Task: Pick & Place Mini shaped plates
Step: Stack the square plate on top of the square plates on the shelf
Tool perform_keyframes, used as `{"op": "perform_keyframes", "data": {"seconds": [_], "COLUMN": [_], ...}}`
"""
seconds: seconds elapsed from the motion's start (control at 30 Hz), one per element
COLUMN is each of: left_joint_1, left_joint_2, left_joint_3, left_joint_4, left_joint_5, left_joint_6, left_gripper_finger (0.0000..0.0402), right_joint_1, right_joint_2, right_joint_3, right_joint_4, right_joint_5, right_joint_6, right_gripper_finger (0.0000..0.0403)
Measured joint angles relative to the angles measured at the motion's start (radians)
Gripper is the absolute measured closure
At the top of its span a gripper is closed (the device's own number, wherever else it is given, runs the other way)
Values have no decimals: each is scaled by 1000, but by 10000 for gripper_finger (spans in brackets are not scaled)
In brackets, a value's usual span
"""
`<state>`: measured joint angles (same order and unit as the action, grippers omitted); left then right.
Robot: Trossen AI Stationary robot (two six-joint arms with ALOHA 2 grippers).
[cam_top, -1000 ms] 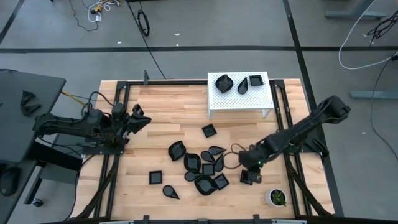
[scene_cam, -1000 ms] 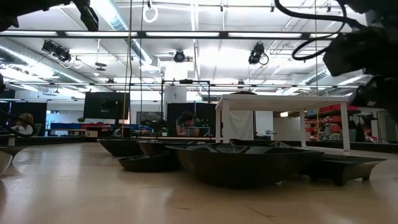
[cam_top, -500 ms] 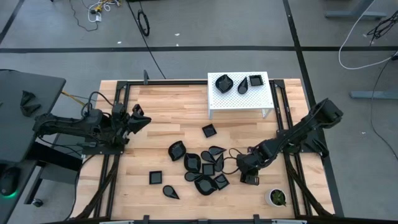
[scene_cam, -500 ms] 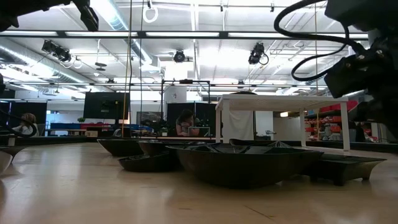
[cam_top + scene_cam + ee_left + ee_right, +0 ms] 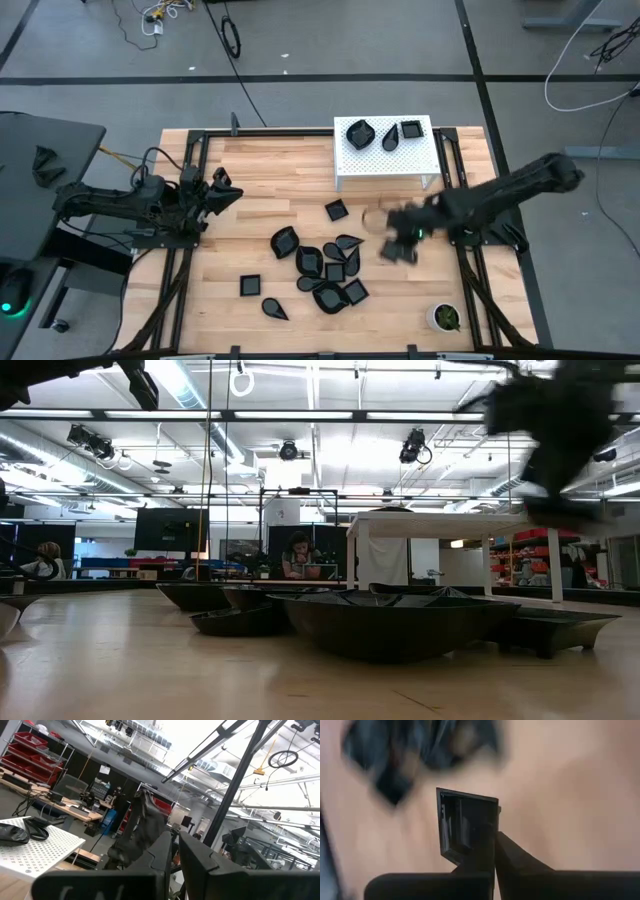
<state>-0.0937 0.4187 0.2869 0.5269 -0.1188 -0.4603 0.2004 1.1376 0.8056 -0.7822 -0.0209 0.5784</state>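
Observation:
Several mini shaped plates, small glossy black dishes, lie in a loose pile (image 5: 325, 268) mid-table, and show again in the low view (image 5: 400, 625). More plates rest on a white perforated stand (image 5: 385, 152) at the far side. My right gripper (image 5: 398, 250) hangs blurred to the right of the pile, shut on a square plate (image 5: 467, 822). My left gripper (image 5: 226, 188) waits at the table's left, raised and slightly open, with nothing in it (image 5: 175, 852). My right gripper pinches one side rim (image 5: 492, 827) of the square plate between its two fingers. The fingers come from above, slanting steeply down. The plate is lifted clear of the table and stands on edge in the hold, its hollow face toward the wrist camera.
A small white cup with green contents (image 5: 445, 317) stands at the near right corner. Black frame rails (image 5: 455, 190) run along the table's sides. Bare wood lies between the pile and the left arm.
My right gripper has shut on the square plate at the pile's near right edge. It has risen with it and swung toward the far edge, nearer the white stand. The plate has come clear of the table. The move is fast and blurred.

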Motion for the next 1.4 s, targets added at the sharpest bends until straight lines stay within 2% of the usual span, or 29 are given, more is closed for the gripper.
{"op": "perform_keyframes", "data": {"seconds": [0.13, 0.27, 0.33, 0.47, 0.6, 0.7, 0.8, 1.4], "left_joint_1": [0, 0, 0, 0, 0, 0, 0, 0], "left_joint_2": [0, 0, 0, 0, 0, 0, 0, 0], "left_joint_3": [0, 0, 0, 0, 0, 0, 0, 0], "left_joint_4": [0, 0, 0, 0, 0, 0, 0, 0], "left_joint_5": [0, 0, 0, 0, 0, 0, 0, 0], "left_joint_6": [0, 0, 0, 0, 0, 0, 0, 0], "left_gripper_finger": [360, 360, 360, 360, 360, 360, 360, 360], "right_joint_1": [-262, -566, -725, -1038, -1243, -1317, -1349, -1371], "right_joint_2": [-115, -124, -103, -33, 53, 117, 169, 193], "right_joint_3": [101, 245, 310, 402, 416, 412, 412, 412], "right_joint_4": [11, 13, 1, -86, -144, -144, -141, -156], "right_joint_5": [149, 212, 175, 38, -68, -145, -178, -189], "right_joint_6": [-129, -219, -313, -395, -410, -438, -442, -433], "right_gripper_finger": [395, 399, 400, 400, 400, 400, 400, 386]}}
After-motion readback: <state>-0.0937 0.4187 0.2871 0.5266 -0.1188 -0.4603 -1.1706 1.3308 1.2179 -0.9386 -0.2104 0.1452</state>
